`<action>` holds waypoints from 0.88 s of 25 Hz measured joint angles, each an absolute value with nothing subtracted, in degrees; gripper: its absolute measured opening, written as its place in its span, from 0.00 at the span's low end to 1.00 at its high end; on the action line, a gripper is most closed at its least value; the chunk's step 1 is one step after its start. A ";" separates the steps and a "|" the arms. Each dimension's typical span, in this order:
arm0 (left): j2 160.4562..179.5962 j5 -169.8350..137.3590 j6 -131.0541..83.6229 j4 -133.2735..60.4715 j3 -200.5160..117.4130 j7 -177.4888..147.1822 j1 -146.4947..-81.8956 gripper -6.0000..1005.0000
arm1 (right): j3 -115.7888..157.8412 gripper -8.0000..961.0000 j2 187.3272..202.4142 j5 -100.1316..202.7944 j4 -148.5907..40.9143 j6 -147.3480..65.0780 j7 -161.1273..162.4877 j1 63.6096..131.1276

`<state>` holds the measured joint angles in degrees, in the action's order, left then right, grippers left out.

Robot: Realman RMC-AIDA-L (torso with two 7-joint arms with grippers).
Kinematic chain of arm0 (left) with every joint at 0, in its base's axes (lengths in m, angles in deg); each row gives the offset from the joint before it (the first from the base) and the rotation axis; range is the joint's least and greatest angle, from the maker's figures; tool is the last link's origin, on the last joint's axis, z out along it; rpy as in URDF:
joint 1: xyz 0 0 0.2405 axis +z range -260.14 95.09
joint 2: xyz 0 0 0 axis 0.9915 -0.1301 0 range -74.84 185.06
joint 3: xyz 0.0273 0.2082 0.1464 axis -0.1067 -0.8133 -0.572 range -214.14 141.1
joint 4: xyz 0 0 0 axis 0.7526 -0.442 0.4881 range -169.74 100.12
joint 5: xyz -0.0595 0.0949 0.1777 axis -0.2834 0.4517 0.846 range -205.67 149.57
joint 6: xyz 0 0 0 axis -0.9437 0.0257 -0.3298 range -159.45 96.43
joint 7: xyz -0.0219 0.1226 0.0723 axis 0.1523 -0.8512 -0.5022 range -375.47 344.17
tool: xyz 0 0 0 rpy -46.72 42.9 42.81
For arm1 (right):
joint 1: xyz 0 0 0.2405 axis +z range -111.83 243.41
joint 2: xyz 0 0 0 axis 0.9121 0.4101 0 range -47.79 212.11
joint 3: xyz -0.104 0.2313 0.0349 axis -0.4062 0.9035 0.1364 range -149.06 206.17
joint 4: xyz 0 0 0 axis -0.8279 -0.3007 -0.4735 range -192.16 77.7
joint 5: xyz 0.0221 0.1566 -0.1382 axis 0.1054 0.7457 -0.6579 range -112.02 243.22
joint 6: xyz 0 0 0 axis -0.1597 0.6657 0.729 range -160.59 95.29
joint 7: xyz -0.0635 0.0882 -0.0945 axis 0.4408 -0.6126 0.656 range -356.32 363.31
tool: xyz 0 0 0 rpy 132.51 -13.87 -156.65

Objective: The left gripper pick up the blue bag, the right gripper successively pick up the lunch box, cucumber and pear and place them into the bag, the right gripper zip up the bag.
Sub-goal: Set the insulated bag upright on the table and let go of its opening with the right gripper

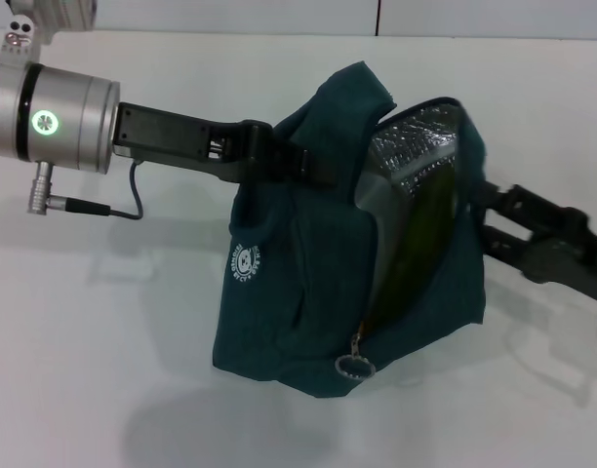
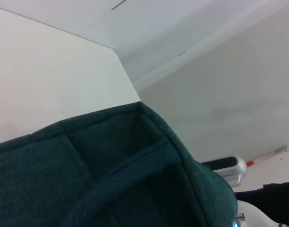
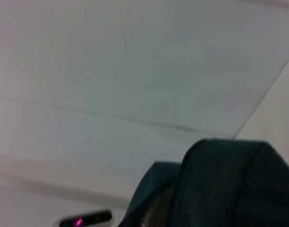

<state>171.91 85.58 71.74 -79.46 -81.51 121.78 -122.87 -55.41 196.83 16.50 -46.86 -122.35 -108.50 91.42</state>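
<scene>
Our left gripper holds the blue bag at centre frame. Our right gripper is at its right edge, state unclear. We should keep the mouth open while loading.

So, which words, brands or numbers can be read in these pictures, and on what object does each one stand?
No text can be read.
The blue bag carries a round white logo with a ring of lettering, too small and blurred to read.
The left arm's wrist shows a green glowing symbol, a sign and not letters.
The two wrist views show no writing.
</scene>
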 joint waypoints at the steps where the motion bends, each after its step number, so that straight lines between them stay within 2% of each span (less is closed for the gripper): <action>1: 171.91 85.58 71.79 -79.46 -81.52 121.73 -122.86 0.05 | -55.46 0.58 197.28 15.92 -46.71 -122.38 -108.78 92.37; 4: 171.91 85.58 71.89 -79.46 -81.52 121.69 -122.85 0.05 | -55.48 0.65 197.41 15.70 -46.62 -122.42 -109.00 93.20; 9: 171.92 85.74 71.94 -79.36 -81.52 121.50 -122.87 0.04 | -55.46 0.87 197.53 15.71 -46.50 -122.43 -109.64 93.88; 15: 171.92 85.94 71.99 -79.20 -81.61 121.46 -122.87 0.04 | -55.05 0.91 197.50 15.96 -46.28 -122.63 -110.16 93.93; 22: 171.92 85.87 72.18 -79.19 -82.36 121.44 -122.83 0.04 | -54.94 0.91 197.27 15.95 -46.64 -122.14 -111.10 92.79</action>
<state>171.92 85.87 72.18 -79.19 -82.36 121.44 -122.83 -54.94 197.27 15.95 -46.64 -122.14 -111.10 92.79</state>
